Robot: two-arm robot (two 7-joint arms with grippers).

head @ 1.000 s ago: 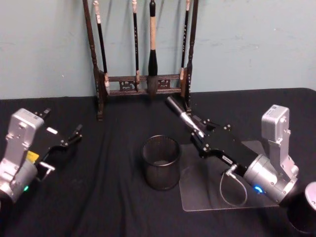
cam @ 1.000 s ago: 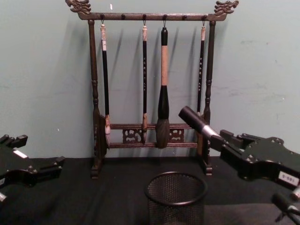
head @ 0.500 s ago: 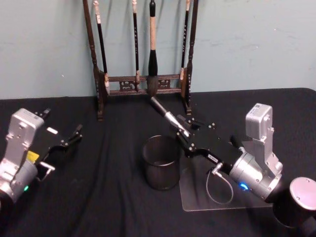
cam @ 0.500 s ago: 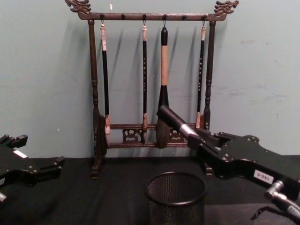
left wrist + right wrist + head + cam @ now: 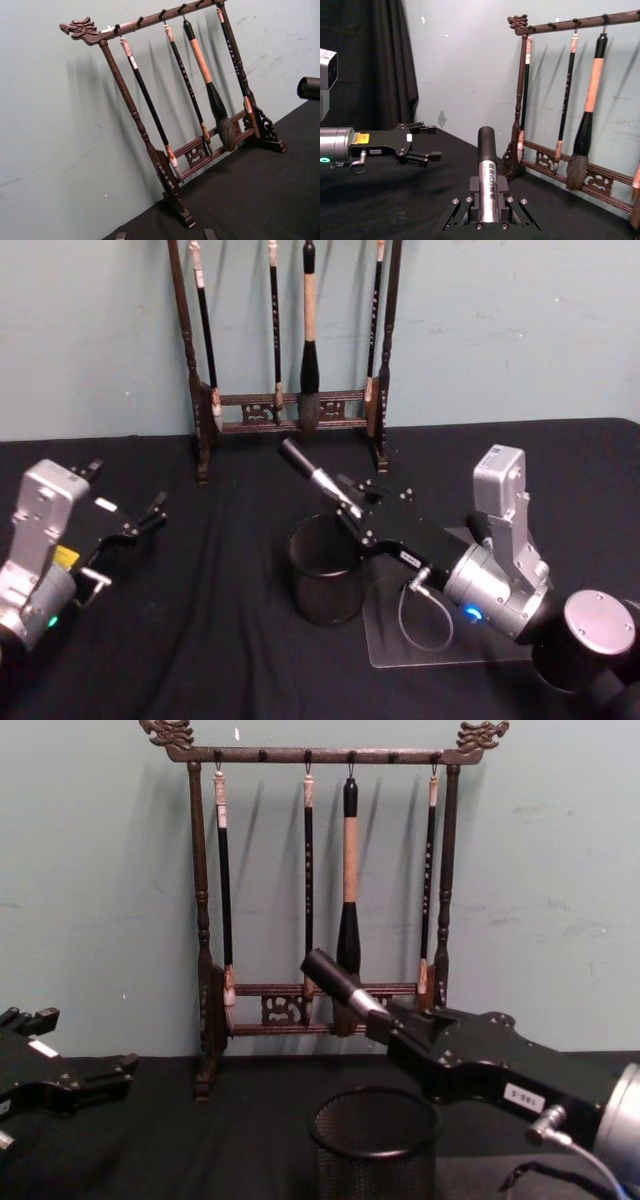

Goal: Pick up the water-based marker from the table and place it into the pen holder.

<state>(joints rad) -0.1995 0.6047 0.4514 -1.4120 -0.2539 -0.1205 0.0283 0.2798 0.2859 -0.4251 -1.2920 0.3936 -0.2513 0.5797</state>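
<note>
The right hand (image 5: 352,516) is clenched on the marker (image 5: 314,477), holding it tilted just above the holder's (image 5: 322,596) back right rim. The marker's dark end points up toward the rack (image 5: 290,400) behind the holder. The left hand (image 5: 135,540) hangs over the table (image 5: 200,650) well left of the holder, fingers spread, gripping nothing.

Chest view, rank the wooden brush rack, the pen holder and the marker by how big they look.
Largest: wooden brush rack, though farthest away.
Next: pen holder, cut off at the bottom edge.
Smallest: marker, its rear end hidden in the right gripper.
</note>
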